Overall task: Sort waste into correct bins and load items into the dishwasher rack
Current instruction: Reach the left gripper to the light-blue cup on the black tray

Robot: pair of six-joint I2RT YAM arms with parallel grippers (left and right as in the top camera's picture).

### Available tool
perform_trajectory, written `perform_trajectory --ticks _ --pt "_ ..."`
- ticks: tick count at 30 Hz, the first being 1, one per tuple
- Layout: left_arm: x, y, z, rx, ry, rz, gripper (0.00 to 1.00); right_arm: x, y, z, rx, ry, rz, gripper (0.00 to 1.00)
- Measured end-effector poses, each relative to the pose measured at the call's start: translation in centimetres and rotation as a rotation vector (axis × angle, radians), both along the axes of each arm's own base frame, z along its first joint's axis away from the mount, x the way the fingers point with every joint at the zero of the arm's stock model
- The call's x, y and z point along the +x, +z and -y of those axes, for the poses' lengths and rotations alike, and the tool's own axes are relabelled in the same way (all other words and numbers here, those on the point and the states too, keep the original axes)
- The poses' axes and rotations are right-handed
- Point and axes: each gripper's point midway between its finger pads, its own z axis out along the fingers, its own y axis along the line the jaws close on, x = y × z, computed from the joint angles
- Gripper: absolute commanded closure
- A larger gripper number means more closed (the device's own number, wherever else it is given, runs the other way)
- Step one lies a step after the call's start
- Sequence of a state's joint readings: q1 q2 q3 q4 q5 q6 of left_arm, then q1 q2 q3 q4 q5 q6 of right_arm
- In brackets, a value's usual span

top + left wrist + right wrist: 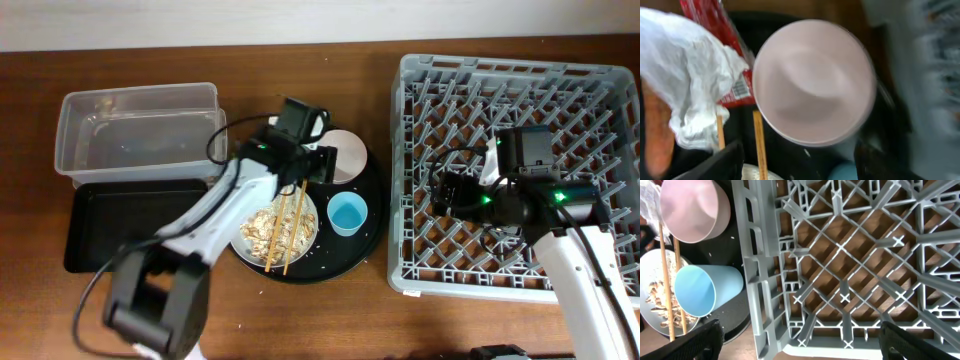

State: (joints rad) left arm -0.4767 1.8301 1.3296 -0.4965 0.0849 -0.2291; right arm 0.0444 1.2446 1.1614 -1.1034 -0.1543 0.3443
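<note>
My left gripper [316, 163] [800, 167] is open and empty, hovering over the pinkish-white bowl [347, 155] [812, 82]. Beside the bowl lie the crumpled white napkin [685, 75] and the red wrapper [725, 40]. The wooden chopsticks [285, 225] [760, 145] rest across the pale plate [244, 250], which holds rice scraps [265, 225]. The light-blue cup [348, 213] [700, 290] stands next to the plate. My right gripper [445, 192] [805, 345] is open and empty above the left part of the grey dishwasher rack [520, 80] [840, 255].
Bowl, cup and plate sit on a large round black tray [372, 185]. A clear plastic tub [135, 130] stands at the far left, with a shallow black rectangular tray [130, 225] in front of it. The table is brown wood.
</note>
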Motion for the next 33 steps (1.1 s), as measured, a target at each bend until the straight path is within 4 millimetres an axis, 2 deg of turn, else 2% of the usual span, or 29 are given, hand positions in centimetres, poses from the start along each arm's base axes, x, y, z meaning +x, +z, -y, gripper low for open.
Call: perform_trajectory --ticks 1,3,4,6,8,9,10,11,15,16,19,20,21,22,23,25,28,30,31,33 --pt "0.6 -1.8 -0.2 0.031 0.02 -0.007 0.48 -0.1 0.0 0.0 0.0 0.0 -0.004 0.02" --pt "1.1 -3.7 -0.6 0.059 0.049 -0.024 0.66 -0.3 -0.1 0.0 0.0 -0.001 -0.012 0.02" --pt "1.5 -5.5 -0.7 0.08 0.06 -0.036 0.7 -0.5 -0.2 0.0 0.0 -0.001 -0.02 0.02" --pt "1.7 -6.2 -0.8 0.086 0.071 -0.037 0.75 -0.5 -0.2 0.0 -0.001 -0.001 -0.023 0.01" --pt "2.2 -5.9 -0.6 0.075 0.075 -0.017 0.75 -0.6 -0.2 0.0 -0.001 -0.001 -0.025 0.02" --pt "2.2 -5.9 -0.6 0.075 0.076 -0.016 0.66 -0.6 -0.2 0.0 -0.001 0.0 -0.026 0.02" --pt "2.3 -5.9 -0.6 0.076 0.077 -0.012 0.24 -0.6 -0.2 0.0 -0.001 -0.001 -0.028 0.02" --pt "2.3 -5.8 -0.6 0.074 0.079 -0.011 0.04 -0.7 -0.3 0.0 -0.001 -0.001 -0.032 0.02" --pt "1.0 -6.1 -1.3 0.112 0.081 -0.083 0.02 -1.1 -0.4 0.0 -0.002 0.0 -0.049 0.02" --pt "0.7 -5.6 -1.5 0.126 0.081 -0.106 0.02 -1.1 -0.4 0.1 -0.002 0.0 -0.05 0.02" --pt "-0.9 -1.1 -1.7 0.115 0.066 -0.146 0.08 -1.1 -0.4 0.0 -0.002 0.0 -0.049 0.02" --pt "-2.2 1.6 -1.5 0.082 0.046 -0.15 0.21 -1.1 -0.4 0.0 -0.002 0.0 -0.048 0.02" --pt "-3.2 3.8 -1.2 0.057 0.027 -0.14 0.28 -1.1 -0.4 0.0 -0.002 0.0 -0.049 0.02" --pt "-4.4 5.5 -0.9 0.042 0.006 -0.138 0.3 -1.1 -0.4 0.1 -0.002 -0.001 -0.05 0.02" --pt "-5.5 6.3 -0.7 0.04 -0.011 -0.149 0.3 -1.1 -0.4 0.0 -0.002 0.0 -0.049 0.02" --pt "-8.3 6.0 -0.1 0.067 -0.059 -0.223 0.3 -1.2 -0.5 0.1 -0.002 0.0 -0.053 0.02" --pt "-10.5 4.2 2.1 0.091 -0.134 -0.249 0.33 -1.3 -0.5 0.1 -0.002 0.0 -0.055 0.02" --pt "-12.8 1.6 4.3 0.136 -0.212 -0.272 0.41 -1.6 -0.6 0.1 -0.003 0.0 -0.068 0.02" --pt "-13.2 0.9 4.5 0.15 -0.216 -0.282 0.44 -1.6 -0.6 0.1 -0.003 0.0 -0.072 0.02" --pt "-12.3 -0.5 4.5 0.186 -0.196 -0.258 0.51 -1.6 -0.6 0.1 -0.003 0.0 -0.072 0.02"
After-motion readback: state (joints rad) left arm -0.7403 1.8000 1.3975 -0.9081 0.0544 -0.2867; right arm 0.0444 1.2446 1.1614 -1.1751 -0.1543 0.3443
